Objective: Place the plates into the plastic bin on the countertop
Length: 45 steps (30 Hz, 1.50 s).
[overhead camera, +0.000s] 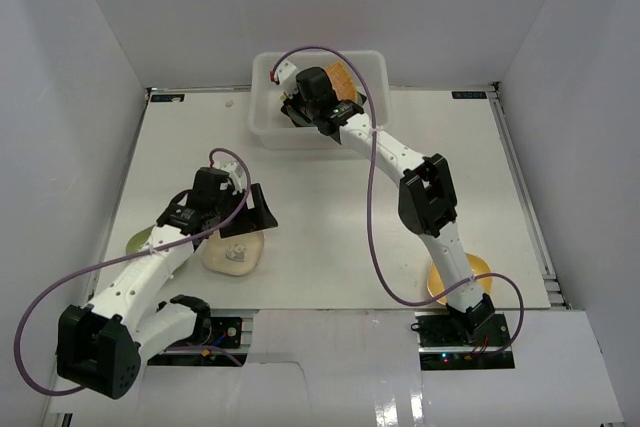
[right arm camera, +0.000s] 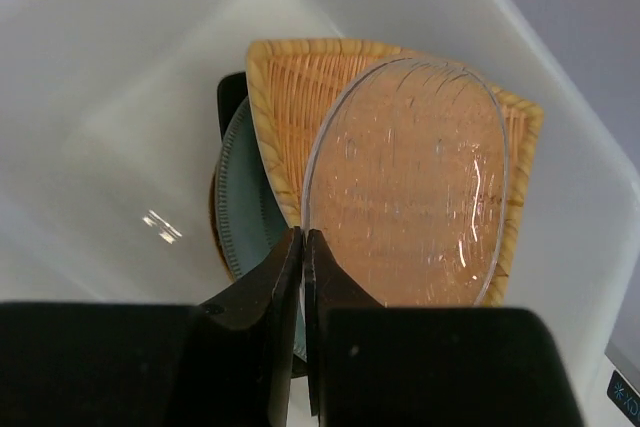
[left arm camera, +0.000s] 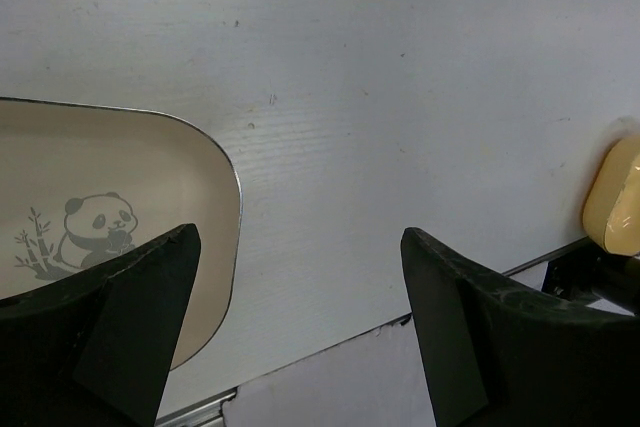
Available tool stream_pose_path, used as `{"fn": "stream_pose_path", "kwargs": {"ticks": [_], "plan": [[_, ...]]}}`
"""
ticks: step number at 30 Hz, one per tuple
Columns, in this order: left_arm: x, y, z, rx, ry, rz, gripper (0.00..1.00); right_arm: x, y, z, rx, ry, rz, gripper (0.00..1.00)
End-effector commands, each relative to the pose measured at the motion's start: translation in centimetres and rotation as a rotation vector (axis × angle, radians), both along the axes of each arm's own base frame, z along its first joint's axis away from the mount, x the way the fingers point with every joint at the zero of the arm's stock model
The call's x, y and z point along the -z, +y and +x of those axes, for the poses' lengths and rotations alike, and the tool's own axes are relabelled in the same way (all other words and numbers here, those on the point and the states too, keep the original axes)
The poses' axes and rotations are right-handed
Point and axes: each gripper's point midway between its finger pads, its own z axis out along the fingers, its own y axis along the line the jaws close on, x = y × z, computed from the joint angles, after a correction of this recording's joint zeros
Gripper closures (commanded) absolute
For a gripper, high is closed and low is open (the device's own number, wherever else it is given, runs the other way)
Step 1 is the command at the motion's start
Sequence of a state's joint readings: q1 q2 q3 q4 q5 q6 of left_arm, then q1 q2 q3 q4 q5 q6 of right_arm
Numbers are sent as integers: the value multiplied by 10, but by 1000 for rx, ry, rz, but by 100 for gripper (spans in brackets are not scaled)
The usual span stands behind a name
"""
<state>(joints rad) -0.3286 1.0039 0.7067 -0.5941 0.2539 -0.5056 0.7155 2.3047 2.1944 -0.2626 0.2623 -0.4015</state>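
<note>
The plastic bin [overhead camera: 262, 125] stands at the back of the countertop [overhead camera: 320, 207]. My right gripper [overhead camera: 303, 107] reaches into it, shut on the rim of the clear glass plate [right arm camera: 410, 187]. The right wrist view shows this gripper [right arm camera: 303, 237] holding the glass plate over the orange woven fan [right arm camera: 285, 77], the teal plate [right arm camera: 245, 197] and a black dish corner [right arm camera: 230, 95]. My left gripper [overhead camera: 250, 209] is open and empty just above the cream plate [overhead camera: 235, 255]. In the left wrist view the open gripper [left arm camera: 300, 235] has the cream panda plate [left arm camera: 110, 177] by its left finger.
A green plate [overhead camera: 138, 241] lies under the left arm near the left wall. A yellow plate [overhead camera: 458, 277] lies by the right arm's base, and its edge shows in the left wrist view [left arm camera: 615, 197]. White walls enclose the table; a metal edge [overhead camera: 520, 197] runs along the right.
</note>
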Motion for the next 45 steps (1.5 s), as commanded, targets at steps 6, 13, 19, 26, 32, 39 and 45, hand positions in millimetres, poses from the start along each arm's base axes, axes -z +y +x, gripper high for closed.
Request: {"fn": "stream_pose_path", "kwargs": {"ticks": [6, 13, 19, 26, 32, 39, 45], "plan": [[14, -8, 2, 35, 97, 102, 8, -45, 0, 28, -32, -149, 73, 55], [30, 5, 7, -7, 160, 258, 11, -121, -22, -17, 0, -122, 294, 29], [45, 13, 2, -41, 206, 386, 16, -116, -95, -121, 118, 7, 533, 30], [81, 7, -12, 0, 292, 482, 29, 19, -193, -226, 415, 283, 528, 34], [81, 2, 1, -1, 242, 484, 93, 83, -243, -301, 544, 470, 497, 21], [20, -36, 47, 19, 41, 363, 100, 125, -277, -342, 725, 593, 471, 12], [-73, -62, 85, 29, -188, 271, 100, 151, -285, -356, 820, 670, 425, 19]]}}
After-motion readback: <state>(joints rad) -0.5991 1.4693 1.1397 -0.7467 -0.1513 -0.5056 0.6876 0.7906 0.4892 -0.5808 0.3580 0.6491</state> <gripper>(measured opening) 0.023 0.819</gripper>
